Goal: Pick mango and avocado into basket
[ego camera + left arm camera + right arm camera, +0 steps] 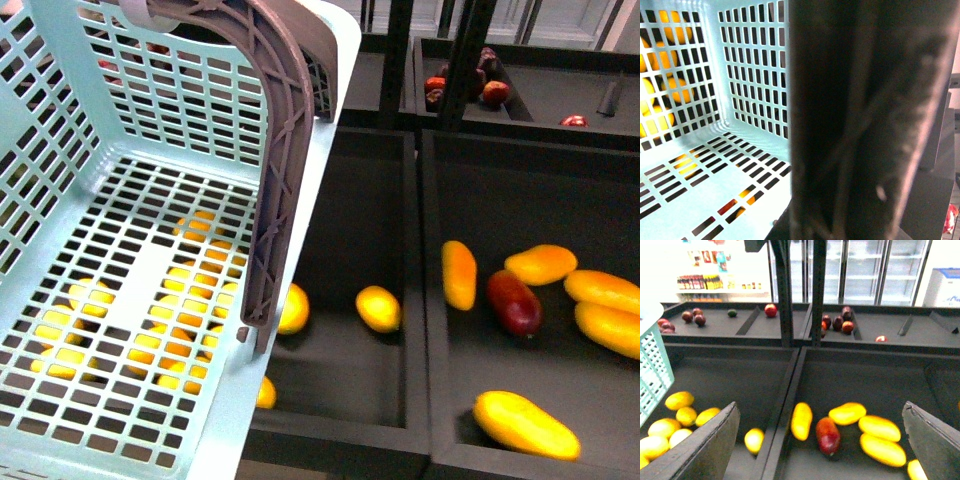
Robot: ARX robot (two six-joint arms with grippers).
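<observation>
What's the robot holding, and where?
The right gripper is open, holding nothing. The handle of the basket fills the left wrist view, so the left gripper probably holds it there, but its fingers are hidden.

Black display bins [520, 190], glass-door coolers [860, 270] behind, stocked shelf [705, 282], bright light

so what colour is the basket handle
Grey-brown and ribbed: the handle stands out against the light turquoise basket. The front view shows it best.

Right pincer [820, 407] is hovering with jaws spread wide. Its two dark, flat fingers [710, 445] are angling outward, one at each side of the right wrist view, gripping nothing.
</observation>
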